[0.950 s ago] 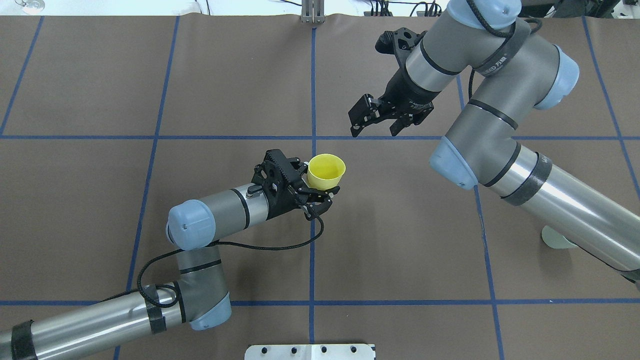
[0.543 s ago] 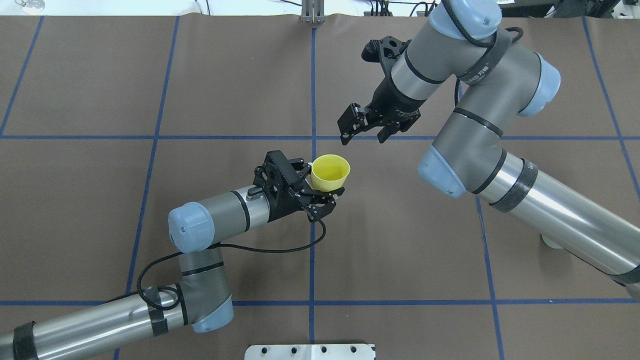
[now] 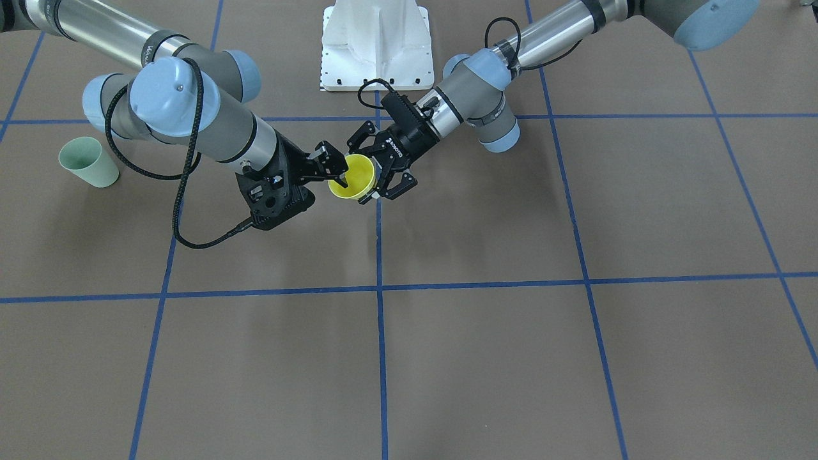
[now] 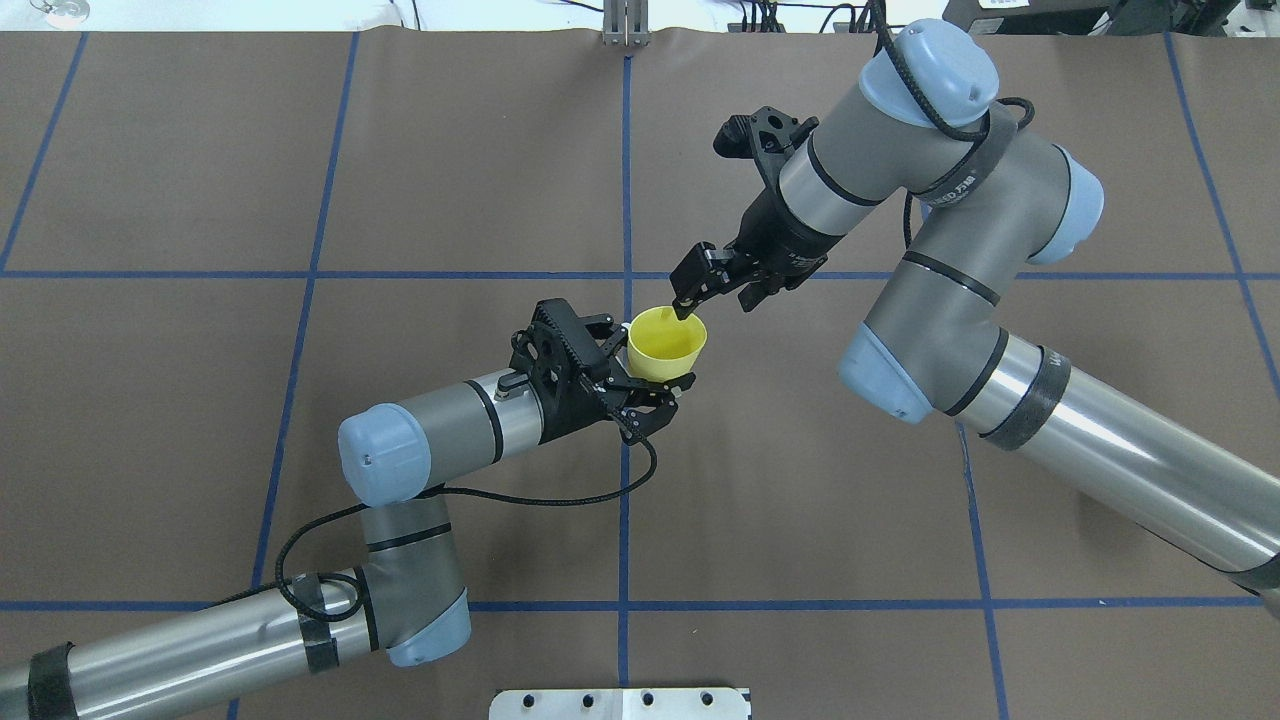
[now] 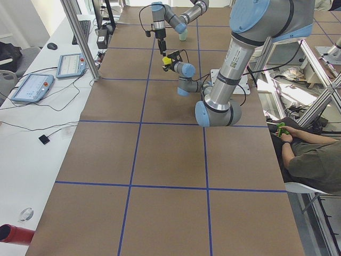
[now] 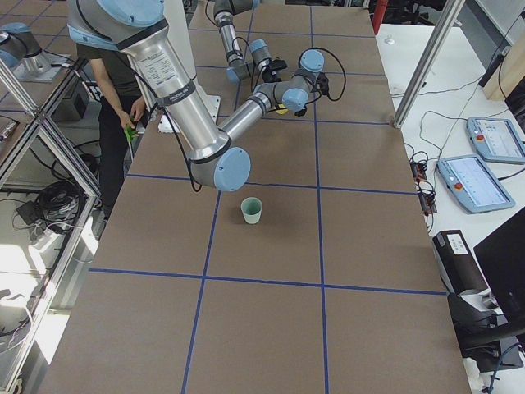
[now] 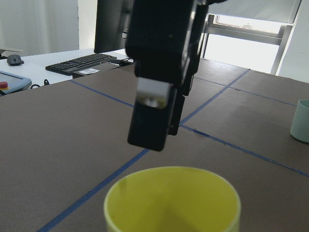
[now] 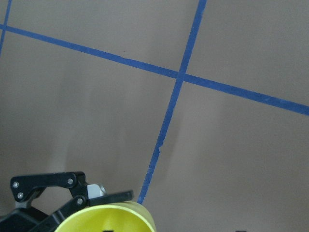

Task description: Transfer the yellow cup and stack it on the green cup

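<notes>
While yellow cup [image 4: 667, 345] hangs, green cup [image 3: 88, 163] stands apart.

yellow cup [image 4: 667, 345], green cup [image 3: 88, 163], blue-lined brown table [image 4: 800, 480]

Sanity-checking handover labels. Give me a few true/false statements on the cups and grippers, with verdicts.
1. The left gripper holds the yellow cup. True.
2. The right gripper is shut on the yellow cup. False: it is open, at the cup's rim.
3. The green cup stands upright on the table. True.
4. The yellow cup sits in the green cup. False: they are far apart.
</notes>
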You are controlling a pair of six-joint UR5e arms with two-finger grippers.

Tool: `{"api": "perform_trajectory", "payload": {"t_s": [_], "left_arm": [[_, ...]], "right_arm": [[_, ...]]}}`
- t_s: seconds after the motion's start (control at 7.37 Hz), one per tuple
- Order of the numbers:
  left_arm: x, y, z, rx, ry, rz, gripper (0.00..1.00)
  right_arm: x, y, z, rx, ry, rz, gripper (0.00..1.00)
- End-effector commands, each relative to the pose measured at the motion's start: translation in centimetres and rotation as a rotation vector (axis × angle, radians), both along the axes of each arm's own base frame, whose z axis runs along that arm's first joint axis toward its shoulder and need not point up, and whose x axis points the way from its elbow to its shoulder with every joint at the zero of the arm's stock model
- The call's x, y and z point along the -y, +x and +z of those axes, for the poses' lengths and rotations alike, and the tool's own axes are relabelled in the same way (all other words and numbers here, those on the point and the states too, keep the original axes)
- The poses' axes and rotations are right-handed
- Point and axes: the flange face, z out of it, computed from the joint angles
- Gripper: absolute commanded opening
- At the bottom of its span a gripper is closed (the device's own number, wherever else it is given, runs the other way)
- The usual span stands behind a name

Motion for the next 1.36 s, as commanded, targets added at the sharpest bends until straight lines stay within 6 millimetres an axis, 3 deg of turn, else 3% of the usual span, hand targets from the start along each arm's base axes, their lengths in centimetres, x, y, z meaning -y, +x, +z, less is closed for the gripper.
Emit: {"api": "perform_trajectory", "payload": {"t_s": [0.0, 0.41, 0.81, 0.95, 1.22], "left_arm": [[0.0, 0.0, -0.2, -0.003, 0.001, 0.0, 0.58], [-0.3, 0.3, -0.4, -0.005, 0.001, 0.004, 0.58], [-0.5, 0.4, -0.5, -0.008, 0.002, 0.006, 0.58], [-0.7, 0.5, -0.5, -0.009, 0.001, 0.009, 0.58], [-0.9, 0.6, -0.7, -0.012, 0.0, 0.012, 0.58]], "right_arm": [[-0.7, -0.2, 0.2, 0.009, -0.006, -0.021, 0.82], [-1.6, -1.1, 0.9, 0.002, -0.014, -0.042, 0.77], [-2.3, -1.2, 1.0, 0.005, -0.016, -0.053, 0.47], [-2.5, -1.2, 0.9, 0.008, -0.018, -0.056, 0.42], [-2.5, -1.2, 0.8, 0.01, -0.018, -0.059, 0.42]]}}
